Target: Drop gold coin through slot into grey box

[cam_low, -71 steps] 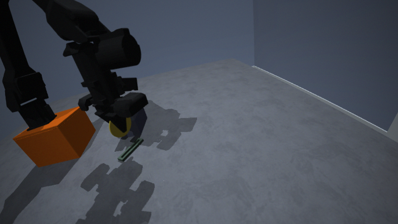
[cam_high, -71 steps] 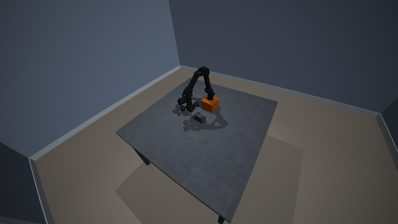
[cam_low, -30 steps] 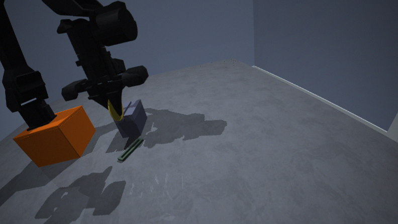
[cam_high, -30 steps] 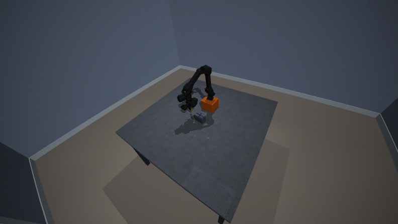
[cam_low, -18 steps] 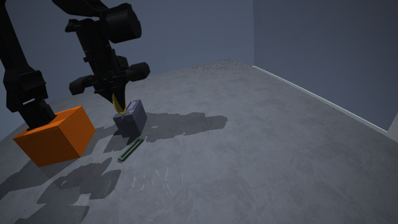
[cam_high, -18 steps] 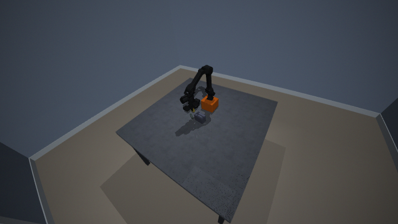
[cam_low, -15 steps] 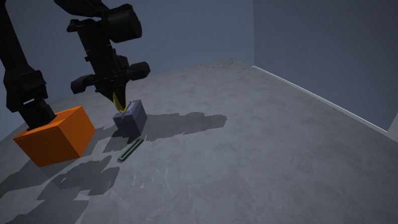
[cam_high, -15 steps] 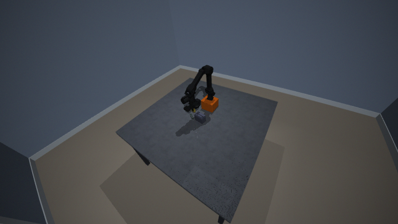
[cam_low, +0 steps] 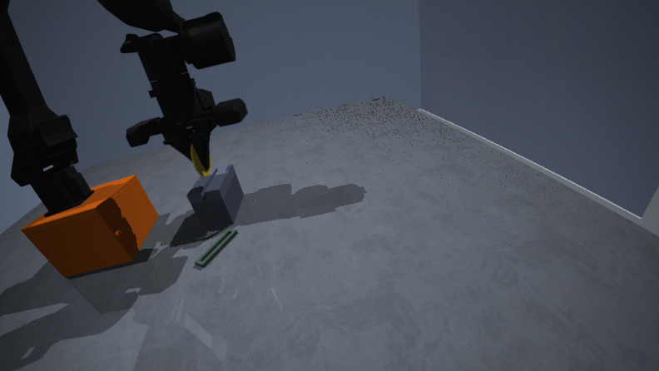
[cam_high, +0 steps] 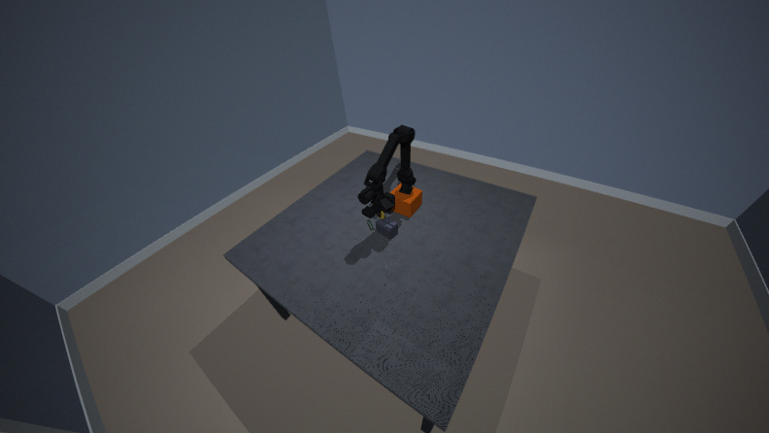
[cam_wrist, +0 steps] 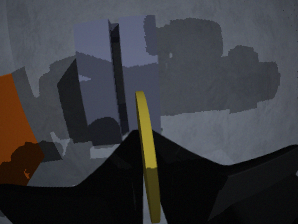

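Observation:
My gripper (cam_high: pixel 381 210) (cam_low: pixel 201 154) (cam_wrist: pixel 141 136) is shut on the gold coin (cam_high: pixel 383 215) (cam_low: pixel 198 162) (cam_wrist: pixel 144 130), which is on edge and sticks out past the fingertips. The grey box (cam_high: pixel 386 229) (cam_low: pixel 213 210) (cam_wrist: pixel 141 45) stands below the coin. In the wrist view the coin appears right of the slot (cam_wrist: pixel 118 70) and roughly parallel to it, over the right part of the lid. The gap between coin and lid cannot be judged. The green holder (cam_high: pixel 369 224) (cam_low: pixel 200 264) lies empty on the table beside the box; it is hidden in the wrist view.
The orange block (cam_high: pixel 408 203) (cam_low: pixel 85 239) (cam_wrist: pixel 11 120) under the arm's base stands close to the box, on its left in the exterior view and the wrist view. The arm's shadow falls across the box lid and the grey table (cam_high: pixel 322 231) (cam_low: pixel 414 258).

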`<state>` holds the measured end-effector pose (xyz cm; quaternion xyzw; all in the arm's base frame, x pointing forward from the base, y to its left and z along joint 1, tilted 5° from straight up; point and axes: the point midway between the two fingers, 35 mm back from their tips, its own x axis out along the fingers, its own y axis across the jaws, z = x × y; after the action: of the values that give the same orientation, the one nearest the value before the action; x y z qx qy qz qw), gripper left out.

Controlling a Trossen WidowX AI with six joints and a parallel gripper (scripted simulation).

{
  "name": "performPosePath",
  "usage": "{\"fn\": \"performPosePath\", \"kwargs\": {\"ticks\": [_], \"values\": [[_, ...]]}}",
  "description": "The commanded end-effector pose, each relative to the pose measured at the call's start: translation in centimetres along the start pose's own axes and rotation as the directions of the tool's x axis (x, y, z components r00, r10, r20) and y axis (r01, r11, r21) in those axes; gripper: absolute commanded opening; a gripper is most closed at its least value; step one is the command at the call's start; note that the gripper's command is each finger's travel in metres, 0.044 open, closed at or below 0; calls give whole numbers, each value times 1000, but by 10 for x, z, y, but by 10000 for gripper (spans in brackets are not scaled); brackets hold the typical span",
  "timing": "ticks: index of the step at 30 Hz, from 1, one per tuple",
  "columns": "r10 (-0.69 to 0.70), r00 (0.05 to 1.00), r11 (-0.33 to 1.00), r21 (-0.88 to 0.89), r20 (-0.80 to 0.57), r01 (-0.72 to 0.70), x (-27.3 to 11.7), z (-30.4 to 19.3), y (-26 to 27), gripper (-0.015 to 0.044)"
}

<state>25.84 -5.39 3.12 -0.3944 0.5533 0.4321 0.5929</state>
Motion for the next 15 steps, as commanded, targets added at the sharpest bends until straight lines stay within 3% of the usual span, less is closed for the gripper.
{"fn": "performPosePath", "kwargs": {"ticks": [1, 15], "values": [[2, 1000, 1000, 3, 4, -2, 1, 9, 5, 0], [2, 1000, 1000, -2, 4, -2, 0, 23, 9, 0]]}}
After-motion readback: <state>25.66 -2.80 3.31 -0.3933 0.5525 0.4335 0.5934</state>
